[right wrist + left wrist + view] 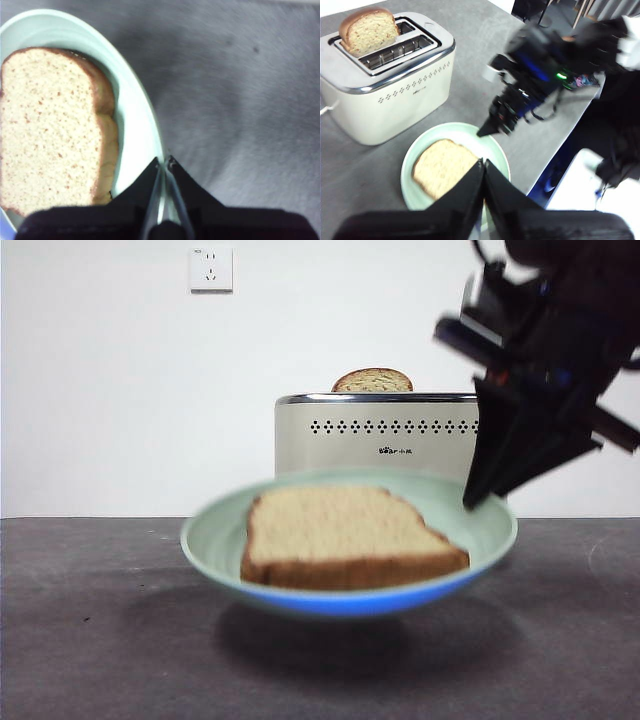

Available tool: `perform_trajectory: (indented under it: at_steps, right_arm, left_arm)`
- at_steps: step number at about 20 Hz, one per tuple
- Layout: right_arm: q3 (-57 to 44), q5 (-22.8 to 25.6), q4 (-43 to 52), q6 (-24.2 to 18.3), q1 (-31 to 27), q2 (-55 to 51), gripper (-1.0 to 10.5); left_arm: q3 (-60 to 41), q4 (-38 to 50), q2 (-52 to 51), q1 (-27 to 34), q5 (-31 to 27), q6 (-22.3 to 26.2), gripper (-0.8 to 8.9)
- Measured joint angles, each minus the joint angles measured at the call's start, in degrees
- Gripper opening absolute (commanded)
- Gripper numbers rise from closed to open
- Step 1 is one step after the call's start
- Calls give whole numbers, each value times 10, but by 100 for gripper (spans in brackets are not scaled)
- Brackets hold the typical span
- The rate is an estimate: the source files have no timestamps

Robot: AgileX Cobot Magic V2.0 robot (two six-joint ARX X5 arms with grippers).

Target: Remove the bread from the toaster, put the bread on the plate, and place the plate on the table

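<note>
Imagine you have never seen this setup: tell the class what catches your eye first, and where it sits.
First, the pale green plate hanging above the table, its shadow beneath, with the bread lying flat in it. The right tool is pinched on the plate's rim, and the left tool is closed on nothing, well above the plate. Behind stands the cream toaster, a second slice poking out of its top.

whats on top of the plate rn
One bread slice lies flat on the plate. The right claw pinches the plate's rim. The plate area under the slice is covered.
</note>
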Motion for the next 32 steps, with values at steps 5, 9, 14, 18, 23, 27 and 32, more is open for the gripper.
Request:
perform_trajectory:
  at_steps: [5, 9, 14, 18, 23, 27, 32]
  right_arm:
    - [0, -14, 30, 7, -14, 72, -16]
    - [0, -35, 56, 13, -15, 115, -16]
    - [0, -35, 66, 17, -16, 129, -12]
    - [0, -34, 67, 17, -16, 129, 96]
    - [0, -34, 82, 17, -16, 128, 388]
    - [0, -34, 74, 17, -16, 76, 389]
    - [0, -35, -2, 7, -15, -99, 387]
  left_arm:
    - [0, -31, -12, -33, -18, 14, -8]
    - [0, -29, -11, -51, -20, 15, -8]
    - [0, -29, -11, -56, -23, 15, -8]
    - [0, -31, -11, -56, -24, 15, -8]
    - [0, -37, -11, -56, -24, 15, -8]
    - [0, -37, -11, -56, -24, 15, -8]
    - [0, -37, -11, -56, -24, 15, -8]
